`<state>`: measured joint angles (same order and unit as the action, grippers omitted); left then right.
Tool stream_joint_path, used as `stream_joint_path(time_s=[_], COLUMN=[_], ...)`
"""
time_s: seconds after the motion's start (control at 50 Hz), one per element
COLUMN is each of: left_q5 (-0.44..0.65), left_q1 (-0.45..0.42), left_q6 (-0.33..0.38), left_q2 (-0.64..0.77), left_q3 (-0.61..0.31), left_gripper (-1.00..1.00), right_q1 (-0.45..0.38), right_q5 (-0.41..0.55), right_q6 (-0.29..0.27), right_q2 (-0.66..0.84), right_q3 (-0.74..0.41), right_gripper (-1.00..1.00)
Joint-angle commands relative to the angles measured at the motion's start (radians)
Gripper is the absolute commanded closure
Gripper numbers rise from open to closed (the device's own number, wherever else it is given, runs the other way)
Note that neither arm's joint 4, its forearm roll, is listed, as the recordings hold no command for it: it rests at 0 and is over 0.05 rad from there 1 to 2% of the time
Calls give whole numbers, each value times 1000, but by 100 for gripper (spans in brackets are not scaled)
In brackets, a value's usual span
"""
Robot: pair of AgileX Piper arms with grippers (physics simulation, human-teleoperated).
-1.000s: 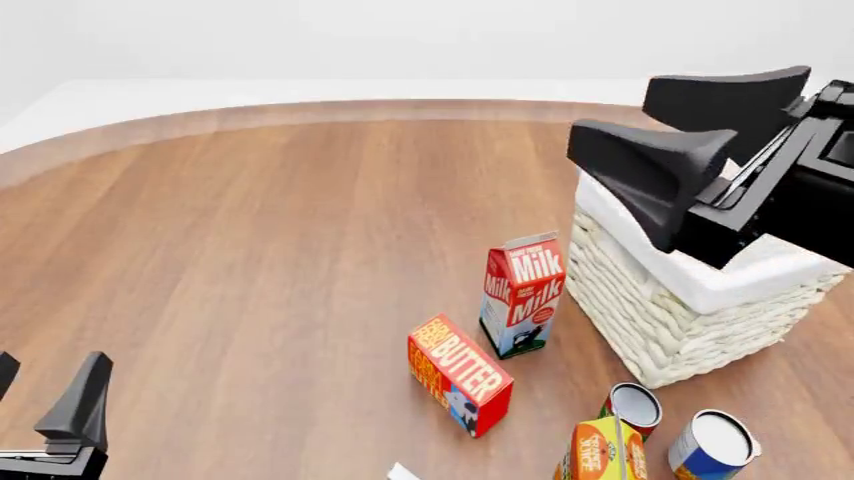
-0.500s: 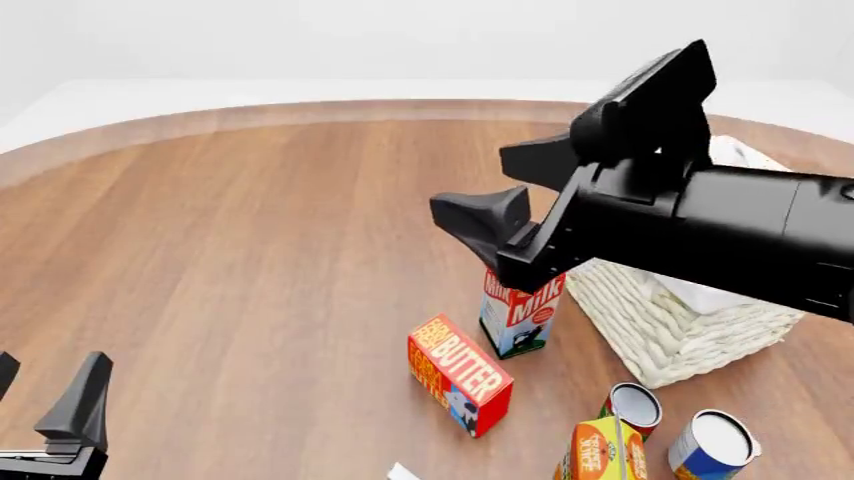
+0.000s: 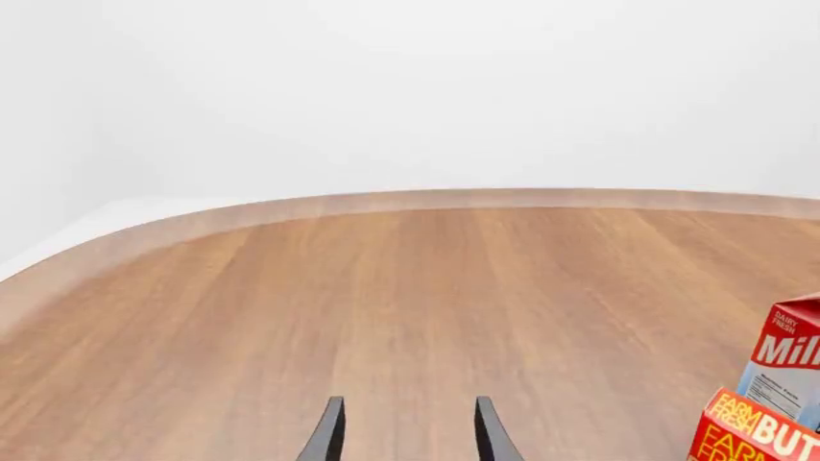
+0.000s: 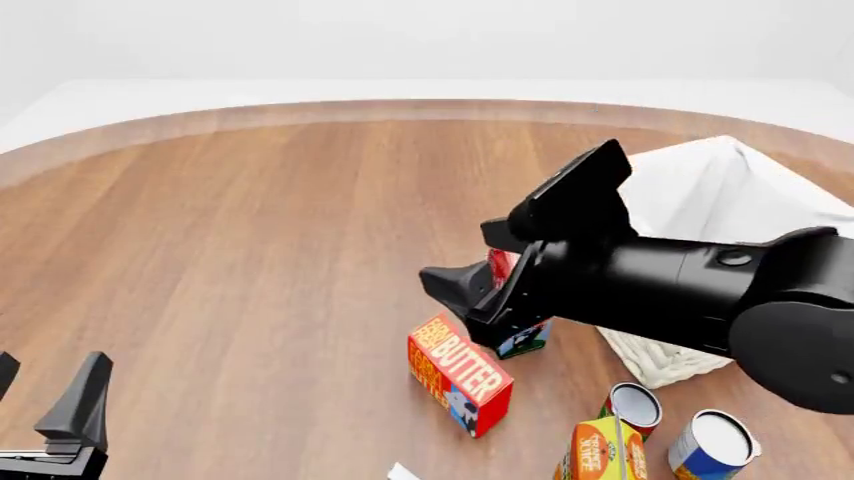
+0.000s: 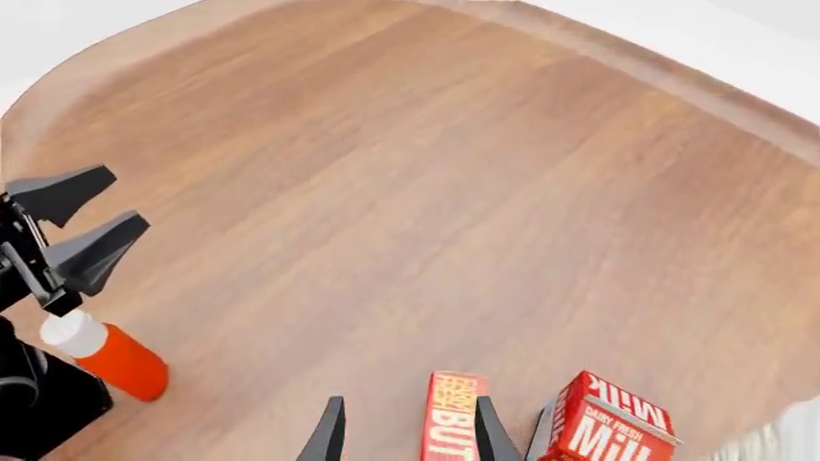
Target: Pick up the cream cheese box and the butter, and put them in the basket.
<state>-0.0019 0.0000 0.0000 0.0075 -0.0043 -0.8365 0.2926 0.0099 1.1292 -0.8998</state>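
Observation:
The butter (image 4: 461, 372), a small red and orange box, lies on the wooden table in front of the milk carton (image 4: 529, 340). My right gripper (image 4: 521, 225) hangs open above and just behind the butter, apart from it. In the right wrist view the butter (image 5: 451, 423) shows between the fingertips of the right gripper (image 5: 407, 437). The white wicker basket (image 4: 707, 190) stands at the right, partly behind the right arm. My left gripper (image 4: 43, 395) rests open and empty at the near left; its own view shows the left gripper (image 3: 407, 437) and the butter (image 3: 756, 437). No cream cheese box is in view.
Two open cans (image 4: 634, 405) (image 4: 714, 440) and an orange carton (image 4: 601, 450) stand near the front right. A red bottle with a white cap (image 5: 109, 351) lies by the left gripper (image 5: 71, 226). The milk carton (image 5: 609, 427) is right beside the butter.
My right arm has swung left and down from over the basket to above the milk carton and butter, staying open. The left arm has not moved.

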Motion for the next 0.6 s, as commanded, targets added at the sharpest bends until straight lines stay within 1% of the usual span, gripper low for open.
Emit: stream_joint_path(time_s=[0.02,0.04,0.14,0.2,0.22,0.24,0.34,0.38,0.4,0.42,0.44,0.52,0.56,0.6], left_q5=[0,0,0,0,0,0,0,0,0,0,0,0,0,0], left_q1=[0,0,0,0,0,0,0,0,0,0,0,0,0,0], left_q6=[0,0,0,0,0,0,0,0,0,0,0,0,0,0], left_q2=[0,0,0,0,0,0,0,0,0,0,0,0,0,0], left_q3=[0,0,0,0,0,0,0,0,0,0,0,0,0,0], left_gripper=[-100,-100,-100,-100,-100,-100,-100,-100,-100,-100,-100,-100,-100,-100], right_q1=[10,14,14,22,24,25,22,26,25,26,26,35,40,51], right_q5=[-40,-52,-100,-101,-70,-86,-67,-74,-77,-105,-113,-89,-102,-72], right_q6=[6,-2,10,11,16,15,19,6,18,13,13,17,11,5], right_q2=[25,24,44,44,37,42,33,31,32,38,39,28,30,14], right_q3=[71,85,147,155,133,149,148,161,166,194,204,202,215,200], right_gripper=[-100,-100,-100,-100,-100,-100,-100,-100,-100,-100,-100,-100,-100,-100])
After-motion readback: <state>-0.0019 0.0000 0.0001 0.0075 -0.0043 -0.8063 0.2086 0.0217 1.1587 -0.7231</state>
